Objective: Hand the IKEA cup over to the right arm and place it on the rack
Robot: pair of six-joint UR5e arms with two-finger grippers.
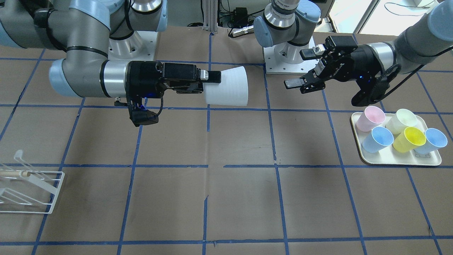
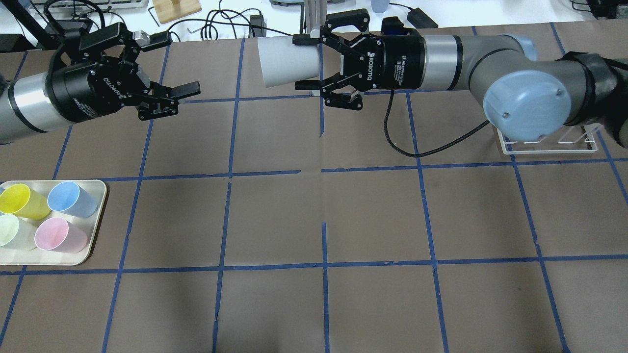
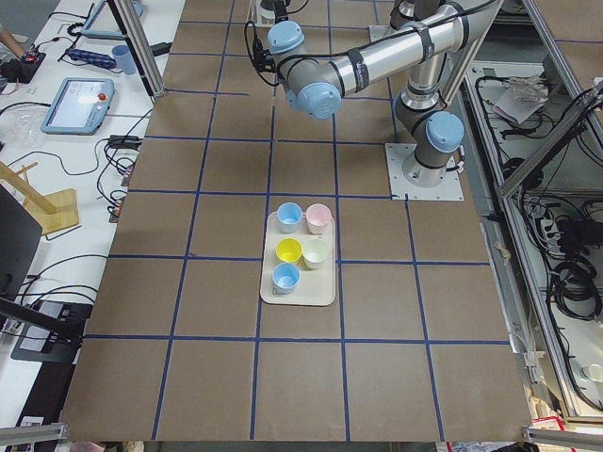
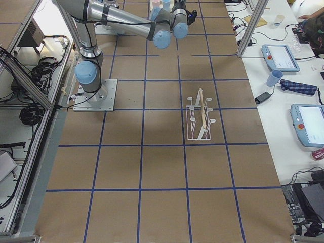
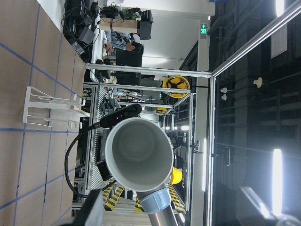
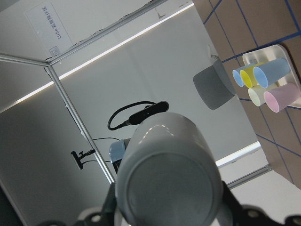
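The IKEA cup (image 2: 287, 61), whitish grey, lies level in the air, held at its base end by my right gripper (image 2: 303, 63), which is shut on it. It also shows in the front view (image 1: 228, 86), with the right gripper (image 1: 208, 85) on it. Its open mouth faces my left gripper (image 2: 175, 64), which is open, empty and a short gap away; this gripper also shows in the front view (image 1: 299, 68). The left wrist view looks into the cup's mouth (image 5: 138, 153). The right wrist view shows its base (image 6: 169, 188). The white wire rack (image 1: 32, 191) stands on the table at the right arm's side.
A cream tray (image 2: 95, 235) with several coloured cups (yellow, pink, pale, light blue) sits at the left arm's side and shows in the front view (image 1: 400, 161). The rack (image 2: 549, 144) is partly hidden under the right arm's elbow. Blue tape lines grid the brown table.
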